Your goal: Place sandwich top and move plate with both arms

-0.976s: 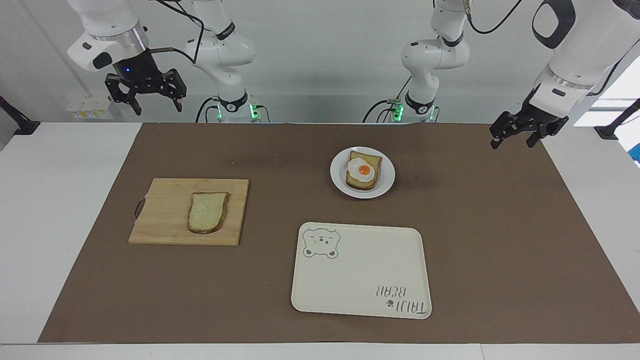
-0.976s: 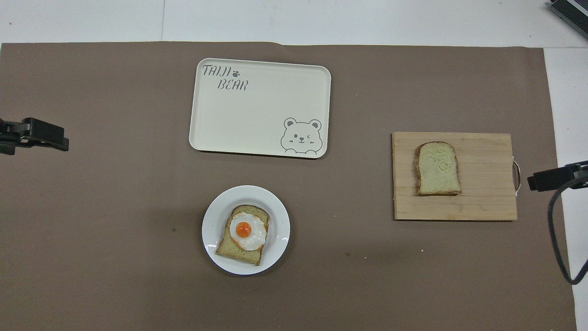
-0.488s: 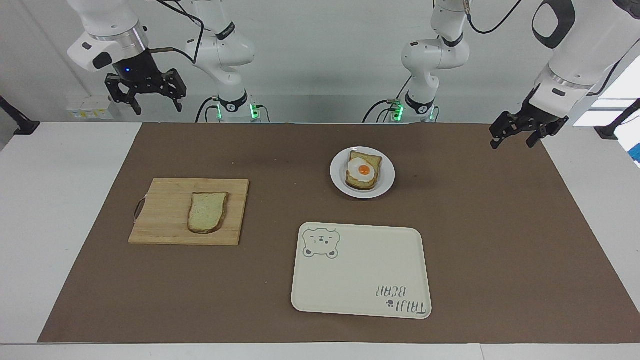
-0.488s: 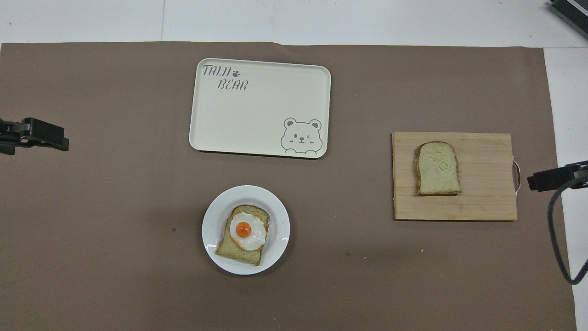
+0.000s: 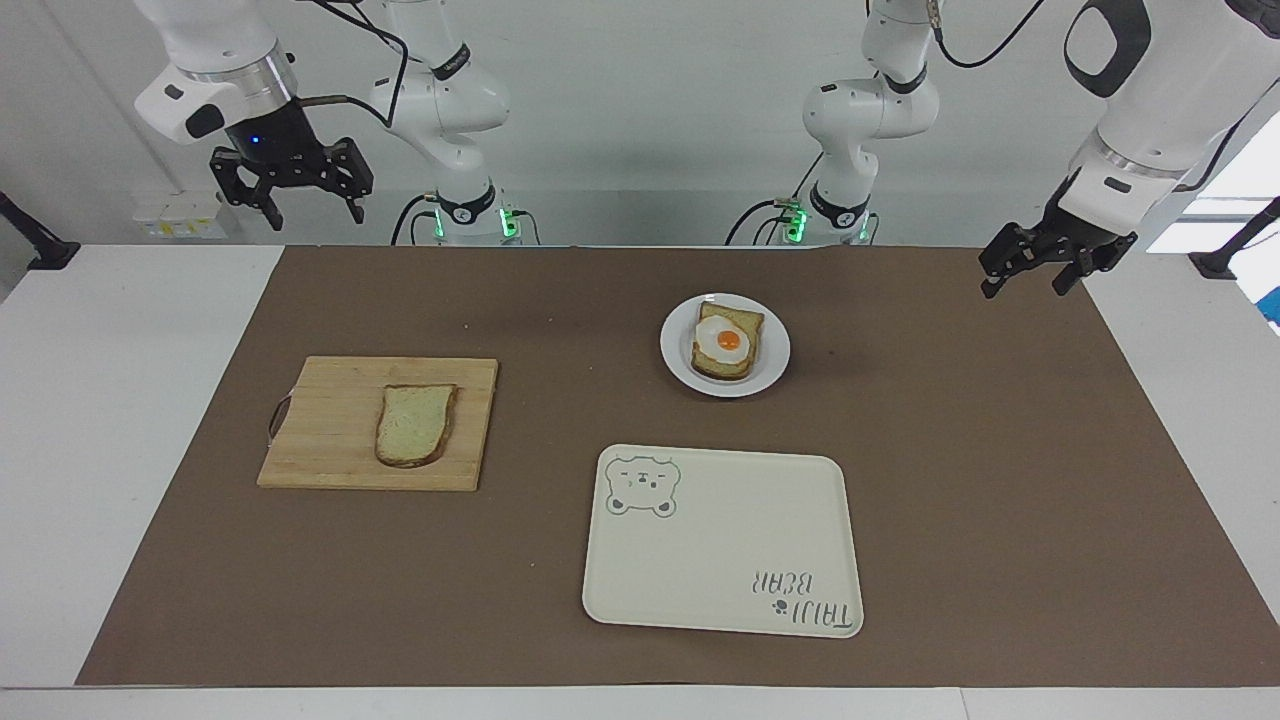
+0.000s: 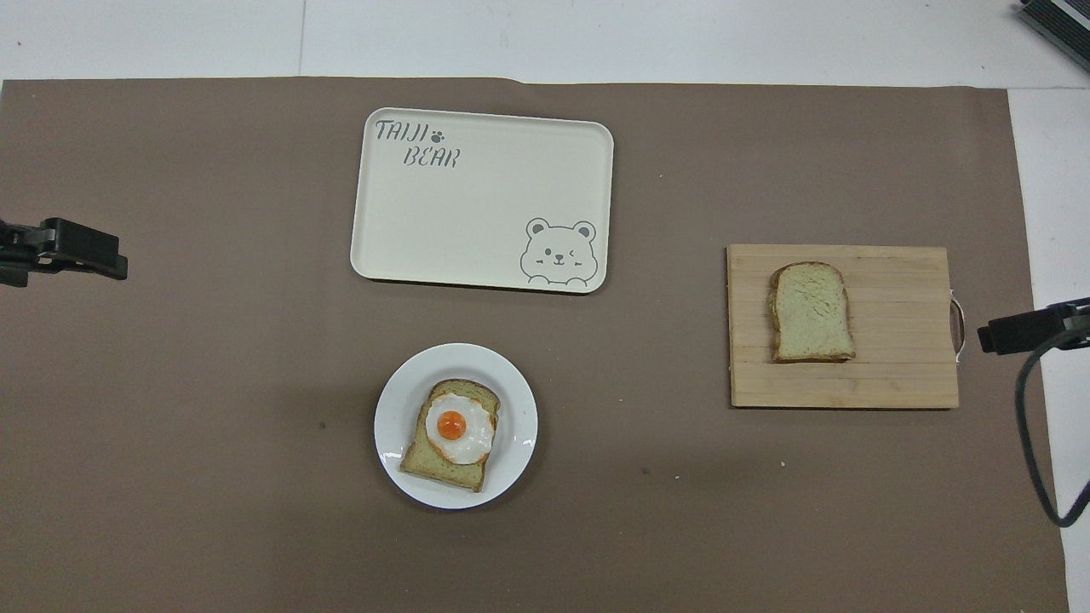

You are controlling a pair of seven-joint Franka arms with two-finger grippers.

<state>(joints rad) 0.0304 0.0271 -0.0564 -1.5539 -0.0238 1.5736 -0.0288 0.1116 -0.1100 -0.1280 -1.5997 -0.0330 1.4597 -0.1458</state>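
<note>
A: Facing view: where's the sandwich top?

B: Flat on the cutting board, toward the right arm's end from the plate.

A: End effectors?

B: Right end effector and left end effector both hang wide, empty (neither near anything). I'd pinch across the crust, lift level, then lower squarely onto the egg toast.

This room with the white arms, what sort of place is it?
Probably a robot lab staged as a kitchen: two arms bolted at a table with a brown mat, toy-like egg toast and a cutting board.
</note>
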